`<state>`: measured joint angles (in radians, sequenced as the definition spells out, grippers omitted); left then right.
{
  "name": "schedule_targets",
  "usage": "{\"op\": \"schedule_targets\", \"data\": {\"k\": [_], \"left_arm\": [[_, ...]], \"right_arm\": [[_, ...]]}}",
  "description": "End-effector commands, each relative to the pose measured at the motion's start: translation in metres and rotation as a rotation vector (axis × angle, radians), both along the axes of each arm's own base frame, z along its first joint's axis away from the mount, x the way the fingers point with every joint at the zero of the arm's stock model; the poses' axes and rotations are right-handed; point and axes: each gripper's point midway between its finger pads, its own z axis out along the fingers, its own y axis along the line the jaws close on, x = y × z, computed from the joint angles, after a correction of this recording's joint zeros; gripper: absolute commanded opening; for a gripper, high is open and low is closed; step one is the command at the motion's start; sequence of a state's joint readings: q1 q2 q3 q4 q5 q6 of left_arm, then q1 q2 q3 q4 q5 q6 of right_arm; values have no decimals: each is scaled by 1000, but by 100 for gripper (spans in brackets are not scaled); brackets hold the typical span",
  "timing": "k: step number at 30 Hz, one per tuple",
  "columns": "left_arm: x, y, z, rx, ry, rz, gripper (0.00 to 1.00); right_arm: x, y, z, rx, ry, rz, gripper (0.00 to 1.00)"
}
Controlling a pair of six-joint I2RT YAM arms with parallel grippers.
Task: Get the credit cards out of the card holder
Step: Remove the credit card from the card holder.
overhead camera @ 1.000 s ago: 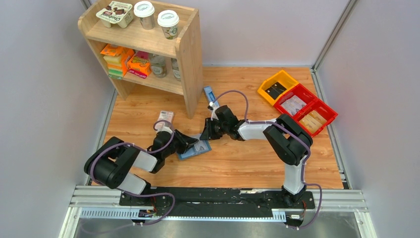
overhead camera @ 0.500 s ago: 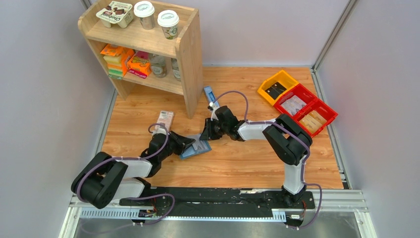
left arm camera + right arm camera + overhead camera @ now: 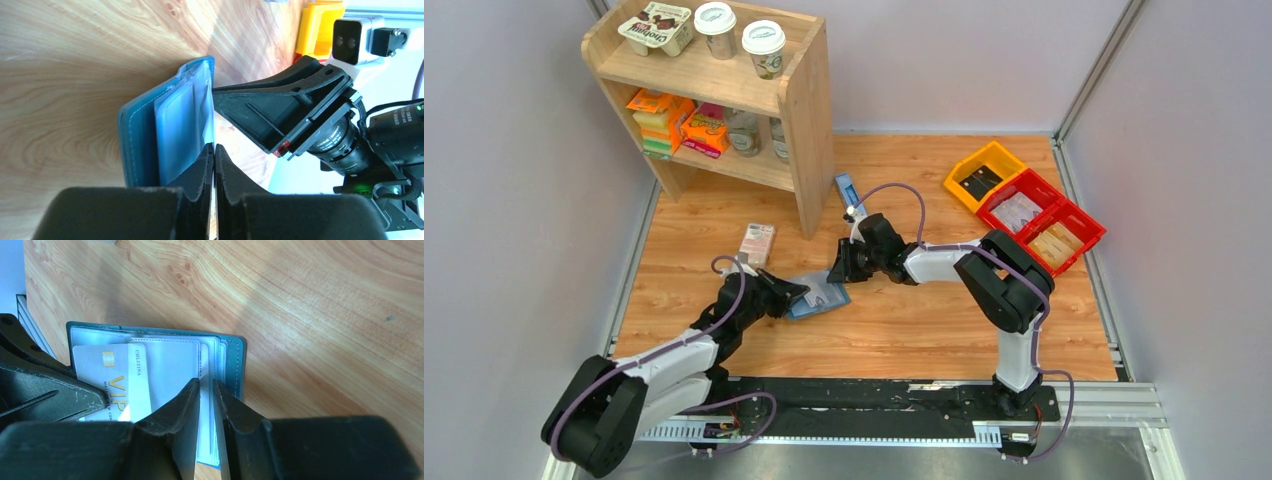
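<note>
Right wrist best shows the VIP card (image 3: 112, 385); left pincer (image 3: 214, 152) pinches it, right pincer (image 3: 206, 387) the card holder (image 3: 231, 365).

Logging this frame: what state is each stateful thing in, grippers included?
card holder: open, flat on the table.
white VIP card: lying on the holder's inner panel, not yet out.
left gripper: jaws almost together at the holder's edge; what they pinch is unclear.
right gripper: jaws narrow, tips at the inner panels; grip unclear.
paper cups: upright, lidded.
</note>
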<state>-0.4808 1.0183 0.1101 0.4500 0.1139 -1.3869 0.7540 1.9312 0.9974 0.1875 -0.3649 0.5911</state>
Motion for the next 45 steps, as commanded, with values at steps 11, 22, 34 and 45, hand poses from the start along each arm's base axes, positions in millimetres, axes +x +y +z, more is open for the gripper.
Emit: {"op": "schedule_targets", "data": {"k": [11, 22, 34, 45], "left_arm": [[-14, 32, 12, 95, -10, 87, 0], [5, 62, 66, -186, -173, 379, 0], [32, 56, 145, -345, -371, 406, 0], [43, 43, 191, -401, -468, 368, 0]], "right_arm": [[-18, -22, -35, -164, 58, 0, 27], [10, -3, 63, 10, -93, -86, 62], [-14, 21, 171, 501, -125, -165, 75], [-19, 47, 223, 714, -122, -106, 64]]}}
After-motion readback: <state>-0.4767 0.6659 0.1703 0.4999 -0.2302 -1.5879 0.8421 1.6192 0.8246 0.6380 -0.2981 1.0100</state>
